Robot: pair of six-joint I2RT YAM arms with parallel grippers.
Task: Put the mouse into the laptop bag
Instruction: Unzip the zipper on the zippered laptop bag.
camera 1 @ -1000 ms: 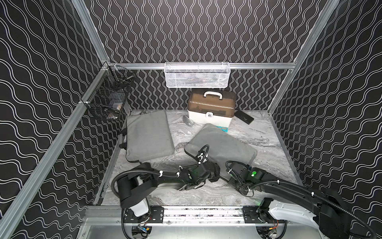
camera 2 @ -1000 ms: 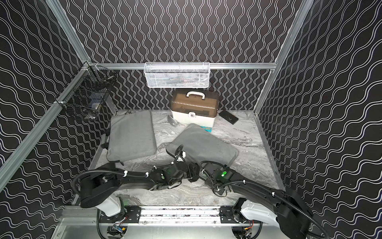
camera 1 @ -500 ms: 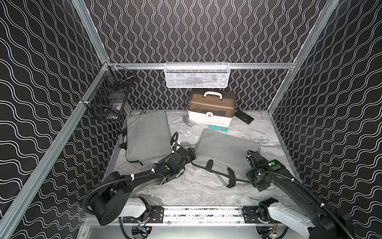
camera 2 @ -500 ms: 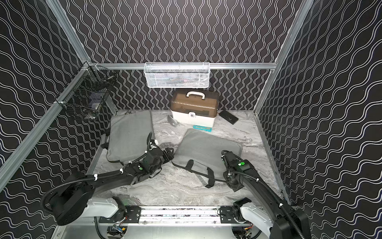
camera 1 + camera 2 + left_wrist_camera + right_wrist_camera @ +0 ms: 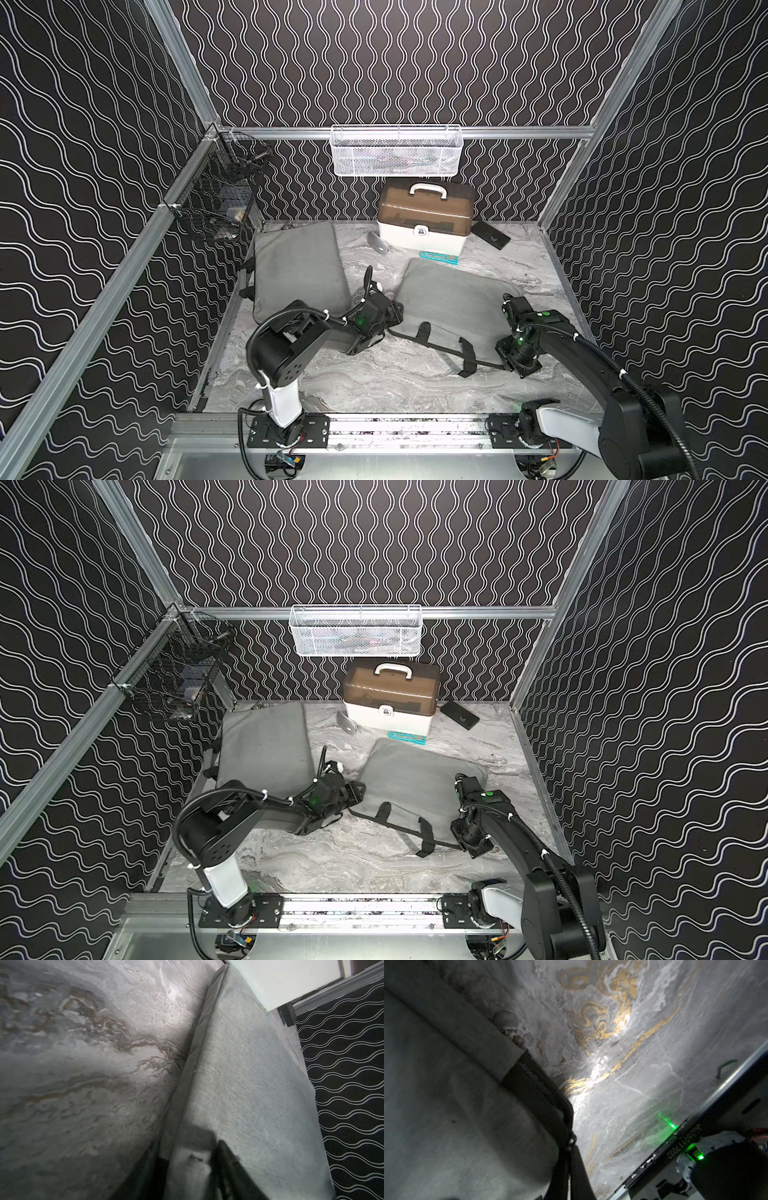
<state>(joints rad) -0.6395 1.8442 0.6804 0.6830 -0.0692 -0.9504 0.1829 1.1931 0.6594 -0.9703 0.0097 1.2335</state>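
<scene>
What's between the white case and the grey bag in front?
A thin teal object lies on the marble table close to the case, near the grey bag; both top views show it.

Grey marble-look tabletop (image 5: 395, 374). On it, back-left along the left wall: plain grey fabric laptop bag (image 5: 297, 270), lying flat. Centre-right, set at an angle: grey fabric laptop bag w/ black straps (image 5: 453, 299), straps trailing onto bare top toward the front. Back centre: white plastic case w/ brown see-thru lid (image 5: 424, 216). Small grey rounded piece (image 5: 379, 243) sits just beside the case's left corner, teal strip (image 5: 438, 258) just in front, black flat slab (image 5: 490, 235) to its right.
</scene>
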